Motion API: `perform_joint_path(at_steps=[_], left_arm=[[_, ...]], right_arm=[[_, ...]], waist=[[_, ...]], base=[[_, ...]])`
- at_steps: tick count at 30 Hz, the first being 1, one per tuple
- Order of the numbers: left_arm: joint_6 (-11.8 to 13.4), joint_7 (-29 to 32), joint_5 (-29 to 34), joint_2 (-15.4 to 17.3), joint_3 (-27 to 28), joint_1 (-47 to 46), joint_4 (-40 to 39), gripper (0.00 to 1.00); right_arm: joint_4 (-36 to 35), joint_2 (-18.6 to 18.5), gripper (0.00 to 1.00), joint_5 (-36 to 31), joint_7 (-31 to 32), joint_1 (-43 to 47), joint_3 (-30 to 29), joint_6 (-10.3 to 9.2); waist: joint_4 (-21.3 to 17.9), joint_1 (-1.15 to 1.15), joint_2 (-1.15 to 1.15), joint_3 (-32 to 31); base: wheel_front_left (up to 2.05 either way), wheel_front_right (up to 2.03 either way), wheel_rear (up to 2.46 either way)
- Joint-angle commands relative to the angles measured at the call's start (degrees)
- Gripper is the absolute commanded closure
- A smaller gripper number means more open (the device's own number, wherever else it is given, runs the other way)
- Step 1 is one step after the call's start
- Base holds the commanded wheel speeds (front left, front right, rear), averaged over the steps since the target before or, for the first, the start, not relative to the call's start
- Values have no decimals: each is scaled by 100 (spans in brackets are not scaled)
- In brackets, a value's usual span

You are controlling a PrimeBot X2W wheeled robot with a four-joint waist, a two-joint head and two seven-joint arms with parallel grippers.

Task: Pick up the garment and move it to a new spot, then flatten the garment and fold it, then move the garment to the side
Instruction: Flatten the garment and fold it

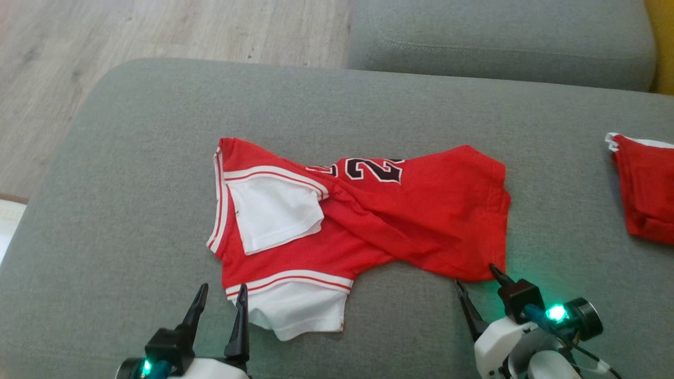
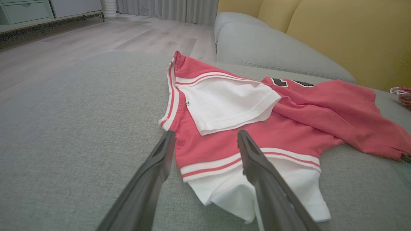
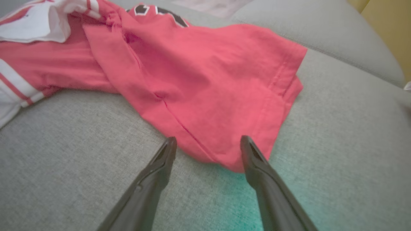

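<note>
The garment (image 1: 400, 216) is a red jersey with white sleeves, striped trim and dark numbers, lying crumpled and twisted on the grey sofa seat (image 1: 131, 173). My left gripper (image 1: 221, 293) stands open at the near left, its fingertips beside the near white sleeve (image 1: 297, 310), holding nothing. In the left wrist view the garment (image 2: 250, 131) lies just past my open left gripper (image 2: 205, 136). My right gripper (image 1: 476, 275) is open at the garment's near right hem. The right wrist view has that hem (image 3: 224, 128) between and just beyond the open right gripper (image 3: 208, 142).
A second red and white cloth (image 1: 645, 189) lies at the seat's right edge. Another grey cushion (image 1: 500, 37) sits behind, with a yellow backrest (image 2: 353, 35) beyond. Wooden floor (image 1: 158, 31) drops off past the seat's left and far edges.
</note>
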Motion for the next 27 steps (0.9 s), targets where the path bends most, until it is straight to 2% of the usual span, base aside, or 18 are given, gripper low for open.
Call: perform_joint_path(at_steps=[1,4,5,6,8,9,17,27], left_arm=[[49,-64,80,55,233,-189,-196,0],[49,-66,95,57,249,-195,-212,0],[50,-66,97,58,258,-195,-214,0],[52,-67,97,60,268,-194,-215,0],[58,-68,98,64,288,-187,-217,0],[62,-68,99,66,297,-181,-217,0],[94,-70,117,88,333,-110,-230,0],[144,-72,107,128,376,70,-331,0]], right_arm=[[33,-33,0,-53,-48,-293,161,20],[318,-33,0,-147,-106,-434,138,20],[395,-33,7,-165,-133,-477,126,20],[465,-33,49,-181,-158,-516,116,20],[594,-33,91,-202,-204,-585,93,20],[648,-33,100,-215,-227,-618,69,20],[568,-33,100,-198,-518,-780,-219,20],[-1164,-33,100,-32,-596,-421,-282,20]], waist=[[68,0,0,54],[112,0,0,86],[117,0,0,93],[120,0,0,97],[112,0,0,100],[103,0,0,97],[-11,0,0,-6],[-181,0,0,-315]], base=[[0,0,0],[0,0,0],[0,0,0],[0,0,0],[0,0,0],[0,0,0],[0,0,0],[0,0,0]])
